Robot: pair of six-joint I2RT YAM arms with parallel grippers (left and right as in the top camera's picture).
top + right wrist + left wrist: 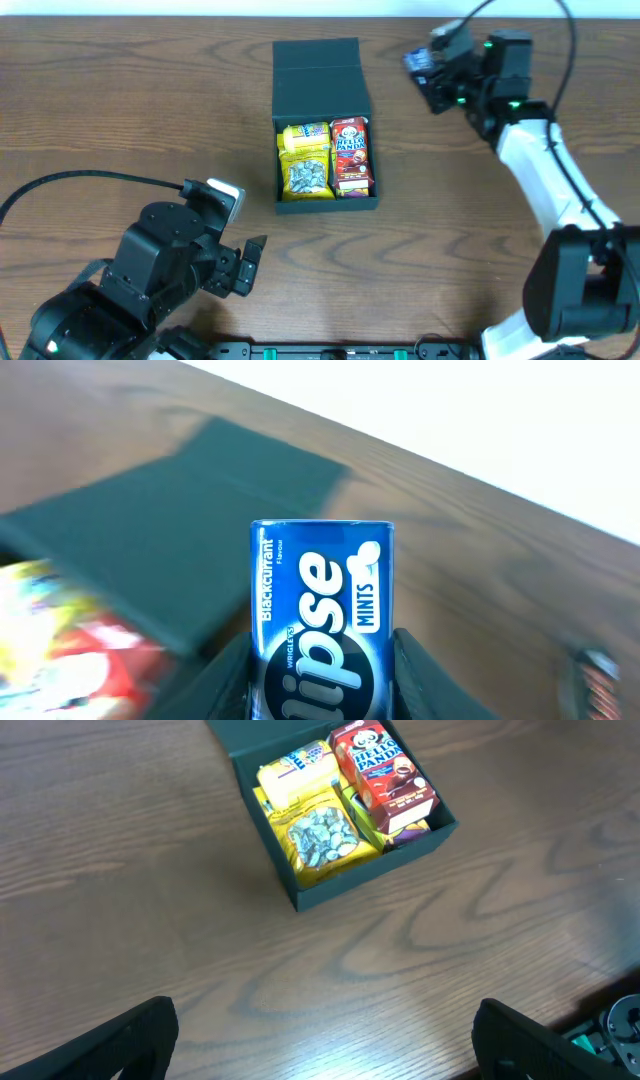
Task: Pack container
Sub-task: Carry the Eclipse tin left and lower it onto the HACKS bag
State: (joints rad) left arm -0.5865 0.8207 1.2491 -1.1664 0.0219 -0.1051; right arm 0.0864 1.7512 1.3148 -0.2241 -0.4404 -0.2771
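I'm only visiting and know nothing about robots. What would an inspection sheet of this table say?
Surface: brown wooden table.
Job's things: dark box, lid flipped back, holding a yellow packet and a red carton side by side.
Clutter: nothing seen.
Tools: left tool open, empty; right tool shut on a blue mints tin, right of the box's lid.
Cables: one black cable loops by the left arm, a second cable over the right.
Surroundings: pale strip beyond the table's far edge.

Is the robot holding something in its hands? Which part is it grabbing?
The right hand grips a blue mints tin by its lower sides. The left hand is open and empty.
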